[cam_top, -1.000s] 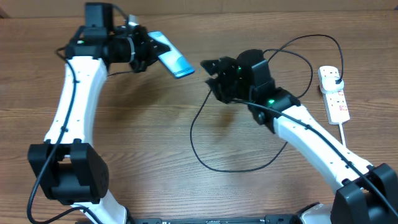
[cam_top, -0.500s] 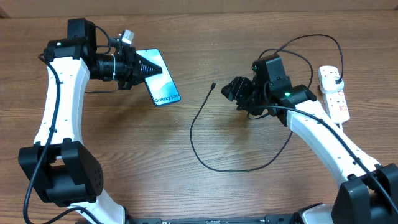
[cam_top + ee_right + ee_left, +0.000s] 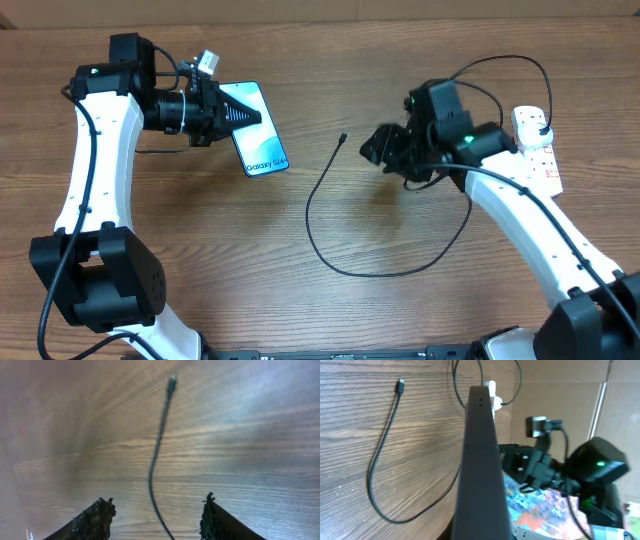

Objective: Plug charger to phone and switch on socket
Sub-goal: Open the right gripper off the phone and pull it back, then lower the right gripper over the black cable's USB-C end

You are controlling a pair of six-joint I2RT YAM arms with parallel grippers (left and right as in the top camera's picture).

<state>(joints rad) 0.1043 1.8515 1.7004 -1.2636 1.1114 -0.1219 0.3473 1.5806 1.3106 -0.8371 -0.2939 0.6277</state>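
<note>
The phone (image 3: 258,135), screen up with "Galaxy S24" text, is held at its far end by my left gripper (image 3: 238,114), well above the table at the left. In the left wrist view it shows edge-on as a dark slab (image 3: 480,465). The charger cable (image 3: 318,185) lies looped on the table. Its connector tip (image 3: 343,137) lies free between phone and right gripper. My right gripper (image 3: 375,148) is open and empty, hovering over the cable (image 3: 156,467), which runs below its fingers (image 3: 156,512). The charger's plug (image 3: 541,122) sits in the socket strip (image 3: 537,155).
The strip's white cord (image 3: 556,215) runs toward the front right, beside the right arm. The cable's loop reaches the table's middle front (image 3: 380,272). A cardboard wall lines the far edge (image 3: 400,8).
My right gripper has drawn back to the right, leaving the connector tip on the table. My left arm has pulled the phone toward the front and turned its screen up.
</note>
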